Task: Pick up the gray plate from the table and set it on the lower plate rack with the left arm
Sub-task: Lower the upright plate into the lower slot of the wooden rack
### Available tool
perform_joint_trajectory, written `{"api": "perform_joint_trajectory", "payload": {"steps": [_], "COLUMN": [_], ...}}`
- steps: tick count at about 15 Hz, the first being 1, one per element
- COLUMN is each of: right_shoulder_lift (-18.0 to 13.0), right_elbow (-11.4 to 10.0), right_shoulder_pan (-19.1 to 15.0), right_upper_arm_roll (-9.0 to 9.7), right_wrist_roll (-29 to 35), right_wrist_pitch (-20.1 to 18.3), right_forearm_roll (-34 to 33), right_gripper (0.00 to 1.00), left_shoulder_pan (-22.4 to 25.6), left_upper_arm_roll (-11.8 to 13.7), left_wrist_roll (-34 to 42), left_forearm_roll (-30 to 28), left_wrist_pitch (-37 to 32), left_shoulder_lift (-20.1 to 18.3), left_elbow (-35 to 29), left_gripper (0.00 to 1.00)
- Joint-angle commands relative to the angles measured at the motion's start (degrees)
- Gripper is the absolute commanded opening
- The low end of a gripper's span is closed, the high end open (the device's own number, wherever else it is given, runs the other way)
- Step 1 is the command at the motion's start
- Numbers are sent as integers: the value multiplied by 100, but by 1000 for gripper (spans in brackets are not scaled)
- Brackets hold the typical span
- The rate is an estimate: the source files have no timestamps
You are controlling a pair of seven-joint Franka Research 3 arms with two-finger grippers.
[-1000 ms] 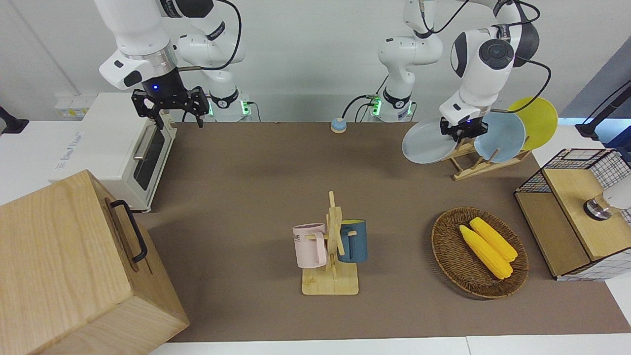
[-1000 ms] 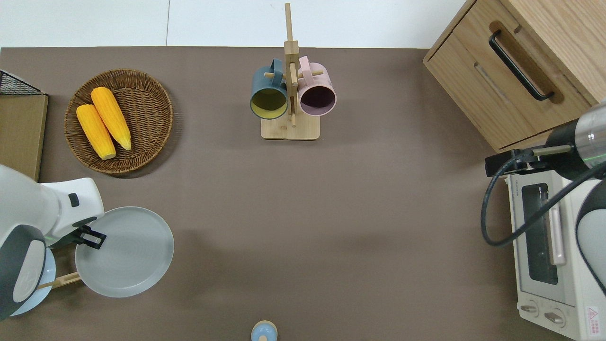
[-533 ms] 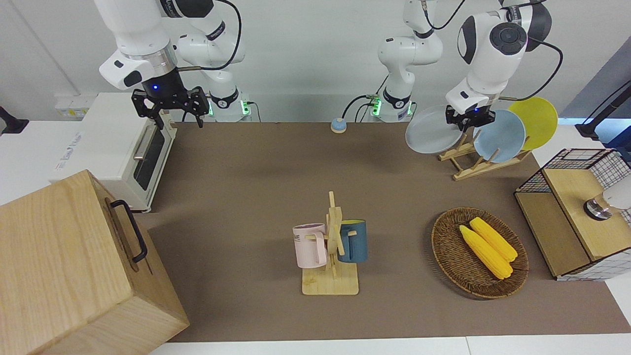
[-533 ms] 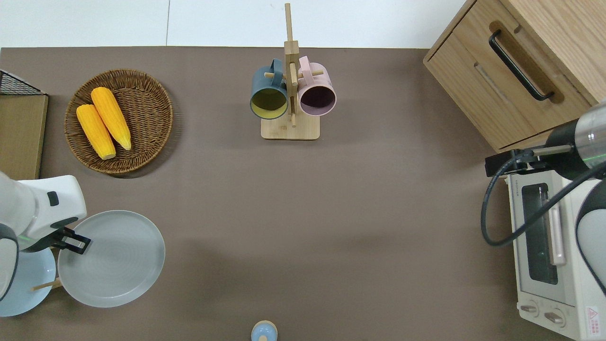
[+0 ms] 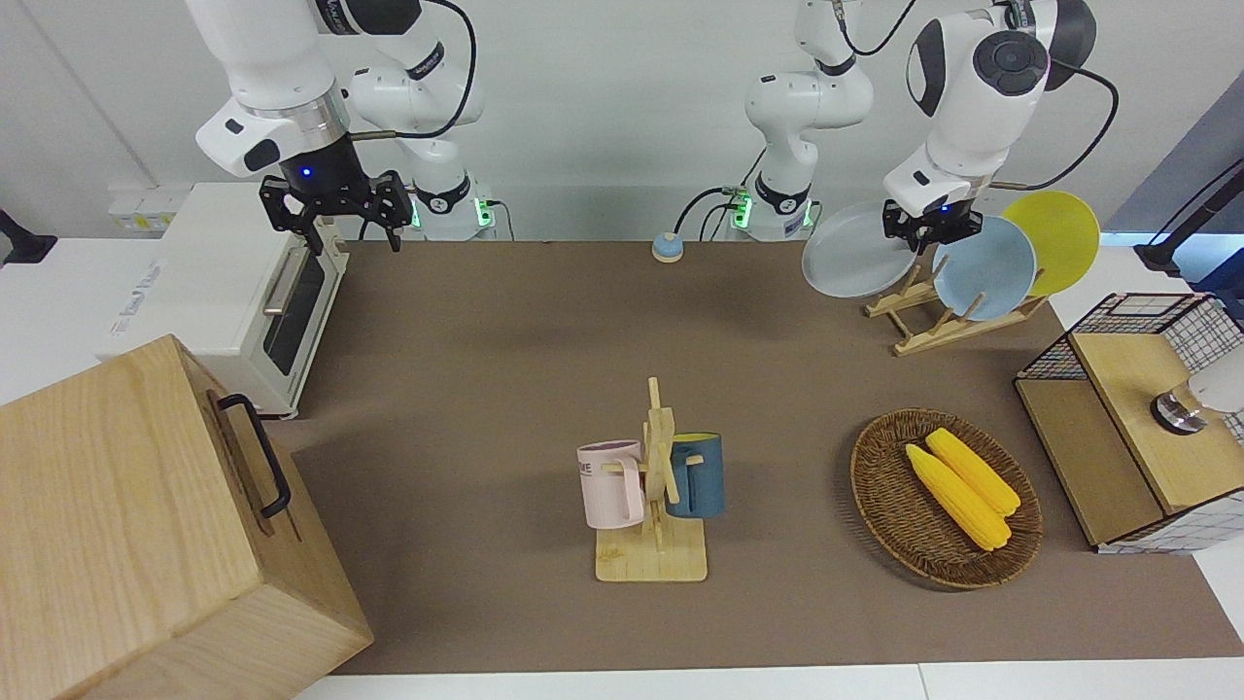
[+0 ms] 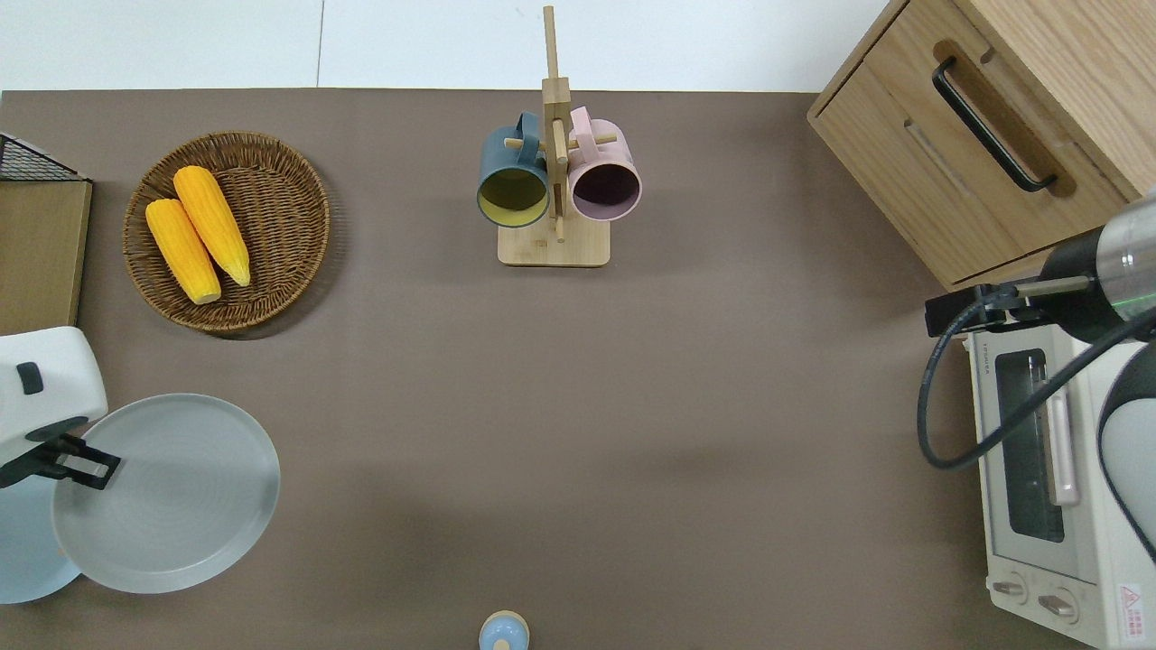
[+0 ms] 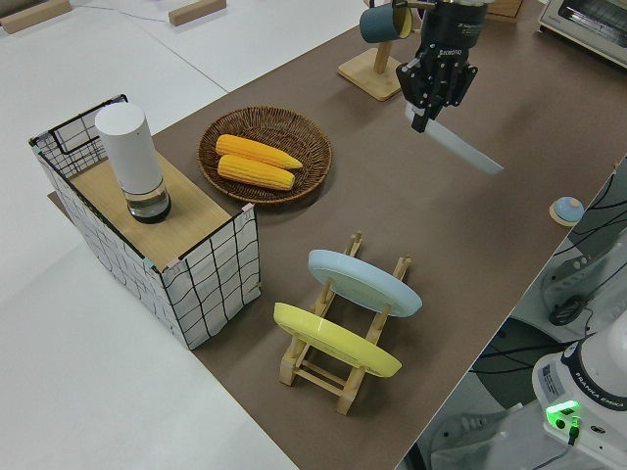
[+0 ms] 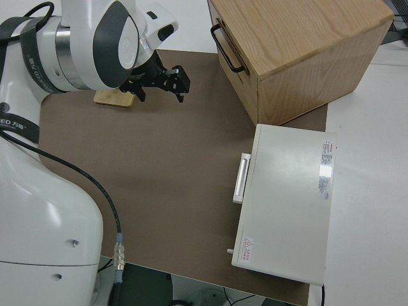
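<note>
We find the gray plate (image 5: 855,249) off the table (image 5: 505,369), clamped at its rim by the left gripper (image 5: 931,226) and carried in the air. In the overhead view the plate overlaps the edge of the light-blue plate (image 6: 23,551), which stands in the lower plate rack (image 5: 928,316); the rack itself is hidden there beneath the arm and the plates.

The plate is held by one edge and tilted, its face turned partly away from the rack. We judge this grip to suit the placement: a rim hold leaves the opposite edge free to drop between the pegs, and the tilt roughly matches the lean of the plates already racked.

The yellow plate (image 7: 338,343) occupies the slot at the rack's outer end, and the light-blue plate sits next to it. The left side view shows empty slots on the light-blue plate's other side, which the front view shows only partly. The same side view shows the gray plate edge-on and well clear of the rack, whereas the front view makes it appear to touch the rack's rails. We therefore judge the placement not yet begun.

The right gripper (image 5: 340,209) is parked, its fingers spread apart and empty.
</note>
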Motion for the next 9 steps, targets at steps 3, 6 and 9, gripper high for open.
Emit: {"api": "perform_joint_trajectory", "payload": {"steps": [3,6,9], "right_shoulder_lift": [54,54,54], "right_elbow": [123,114,123], "right_shoulder_pan": [-128,-128,-128], "right_upper_arm_roll": [119,119,119], "right_wrist_roll": [76,76,76], "right_wrist_pitch": [-92,-92,-92], "right_forearm_roll": [-17,-17,-17], "right_gripper": [983,983,983], "left_shoulder_pan": [102,85,41], "left_upper_arm_roll": [35,26,-26], "left_wrist_roll": [-147,-568,-1182], "left_forearm_roll": [838,1121,1437], "left_wrist_pitch": [-135,-135,-283], "left_shoulder_lift": [-312,-382,-444], "left_elbow": [14,14,-38], "left_gripper": [0,0,0]}}
